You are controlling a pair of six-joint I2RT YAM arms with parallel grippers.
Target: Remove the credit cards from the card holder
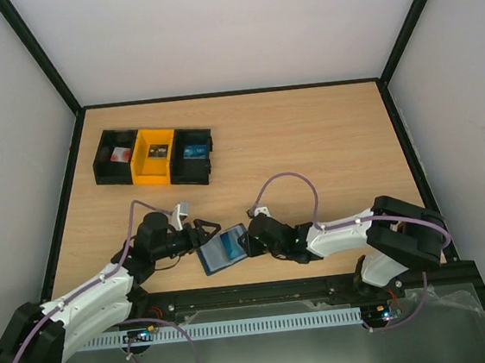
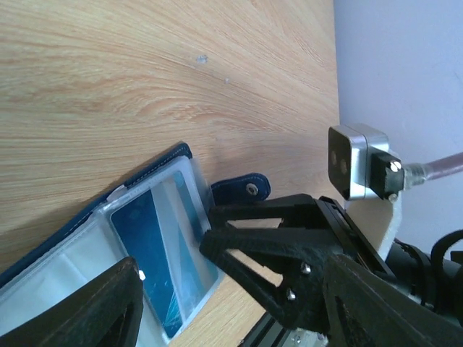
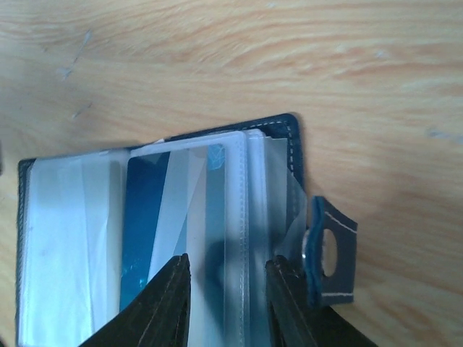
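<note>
The dark navy card holder (image 1: 224, 249) lies open near the table's front edge, its clear plastic sleeves showing. A bluish credit card (image 3: 145, 224) sits inside a sleeve; it also shows in the left wrist view (image 2: 155, 246). The closing tab (image 3: 329, 253) sticks out of the holder's right edge. My right gripper (image 3: 224, 303) is open just over the sleeves near the tab side, one finger on each side of a sleeve stack. My left gripper (image 2: 231, 278) is open wide at the holder's left side. I cannot tell whether either touches the holder.
A row of bins stands at the back left: a black bin (image 1: 100, 166) holding a red and white item, a yellow bin (image 1: 140, 168), and a black bin (image 1: 208, 155) holding a bluish item. Black frame rails edge the table.
</note>
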